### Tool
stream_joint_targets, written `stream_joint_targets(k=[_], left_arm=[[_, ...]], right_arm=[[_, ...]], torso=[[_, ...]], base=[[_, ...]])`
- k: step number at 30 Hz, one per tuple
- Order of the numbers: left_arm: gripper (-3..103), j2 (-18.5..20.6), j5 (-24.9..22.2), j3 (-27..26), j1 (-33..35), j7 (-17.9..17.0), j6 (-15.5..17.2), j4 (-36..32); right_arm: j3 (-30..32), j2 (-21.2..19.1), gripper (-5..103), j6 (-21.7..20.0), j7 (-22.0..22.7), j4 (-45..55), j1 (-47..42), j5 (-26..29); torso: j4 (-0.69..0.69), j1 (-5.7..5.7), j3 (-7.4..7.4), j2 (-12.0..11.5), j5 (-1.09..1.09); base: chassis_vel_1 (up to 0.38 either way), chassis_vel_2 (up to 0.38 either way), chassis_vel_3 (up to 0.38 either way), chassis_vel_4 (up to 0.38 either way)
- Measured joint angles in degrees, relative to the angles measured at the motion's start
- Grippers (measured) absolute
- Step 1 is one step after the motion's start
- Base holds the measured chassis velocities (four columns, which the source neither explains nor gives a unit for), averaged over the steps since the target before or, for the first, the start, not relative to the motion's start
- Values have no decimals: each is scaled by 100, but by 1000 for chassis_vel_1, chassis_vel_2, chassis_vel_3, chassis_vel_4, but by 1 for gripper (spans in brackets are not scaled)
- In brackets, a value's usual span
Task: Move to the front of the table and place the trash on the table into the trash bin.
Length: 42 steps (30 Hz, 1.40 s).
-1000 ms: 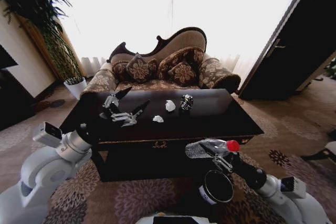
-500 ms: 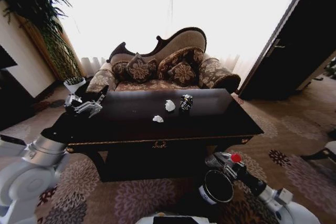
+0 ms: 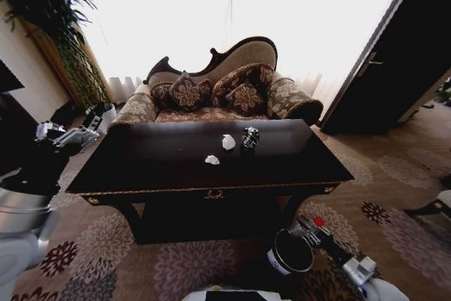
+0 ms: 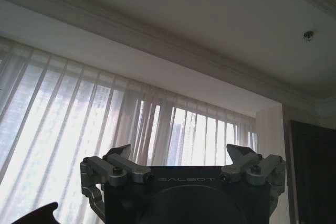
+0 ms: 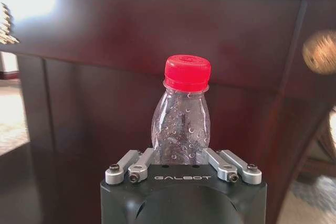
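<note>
Beside bin (image 3: 291, 252), R gripper (image 5: 181, 157) clamps bottle (image 5: 181, 116).

A patterned sofa (image 3: 211, 93) with cushions (image 3: 187, 91) stands before bright curtains (image 3: 211, 5); a potted plant (image 3: 63, 40) stands beside it, on floral carpet (image 3: 190, 266).

The bottom of the bottle (image 5: 181, 124) is hidden behind the right gripper (image 5: 182, 162) body, so where the fingers (image 5: 137, 162) meet it cannot be seen. In the head view the bin (image 3: 290, 252) has its lower wall in shadow and its inside too dark to read. The left gripper (image 3: 70, 132), beside the desk (image 3: 211, 167), is too small to judge there. The can (image 3: 249, 137) carries markings too small to read. The left arm is cut off at the picture's edge.
</note>
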Motion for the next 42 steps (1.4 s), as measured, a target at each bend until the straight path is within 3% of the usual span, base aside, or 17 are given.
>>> stream_joint_targets(k=[5, 12, 18, 24, 33, 42], left_arm=[[100, 34, -69, -143, 49, -27, 4, -9], [100, 139, -313, -437, 118, -62, 14, 16], [100, 88, -325, -455, 156, -64, 15, 34], [100, 50, -348, -537, 239, -58, 9, 51], [100, 235, -753, -1192, 353, -64, -10, 217], [100, 152, -742, -1111, 311, -53, -9, 225]], right_arm=[[-344, 106, 25, -187, 426, -548, 323, -59], [-631, 416, 25, -600, 1200, -1271, 759, -591], [-721, 561, 25, -709, 1648, -1802, 1101, -532], [-783, 613, 25, -809, 1767, -2138, 1367, -493], [-841, 695, 25, -983, 1786, -2914, 1897, -511], [-818, 697, 25, -1076, 1804, -3045, 1965, -543]], torso=[[0, 0, 0, 0, 1], [1, 1, 0, 0, 0], [1, 1, 0, 0, 1], [0, 1, 0, 0, 0], [1, 1, 0, 0, 1], [1, 1, 0, 0, 0]], base=[[0, 0, 0, 0], [0, 0, 0, 0], [0, 0, 0, 0], [0, 0, 0, 0], [0, 0, 0, 0], [0, 0, 0, 0]])
